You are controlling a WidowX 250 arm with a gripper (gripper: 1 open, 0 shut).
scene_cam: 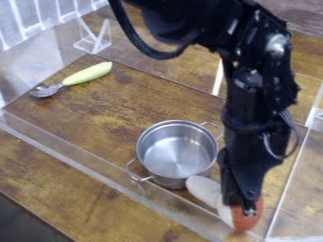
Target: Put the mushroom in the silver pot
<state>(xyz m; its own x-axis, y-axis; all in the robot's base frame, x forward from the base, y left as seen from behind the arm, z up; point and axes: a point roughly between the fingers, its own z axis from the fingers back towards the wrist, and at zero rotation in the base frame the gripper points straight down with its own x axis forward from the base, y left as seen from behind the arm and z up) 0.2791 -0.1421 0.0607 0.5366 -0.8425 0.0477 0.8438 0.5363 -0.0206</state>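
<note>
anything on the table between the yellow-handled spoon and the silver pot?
Nothing: in the camera view, only bare wood tabletop lies between the spoon and the silver pot.

Wooden table (89,113), brown, visible grain, planks running diagonally. Clear acrylic barrier (76,142) runs along the table's near edge and up the left side; another clear panel (311,142) stands at the right edge. White railing-like structure (32,19) beyond the far-left corner. Dark floor area (19,227) below the near-left corner. Lighting even and diffuse; faint reflections on the acrylic.
</note>
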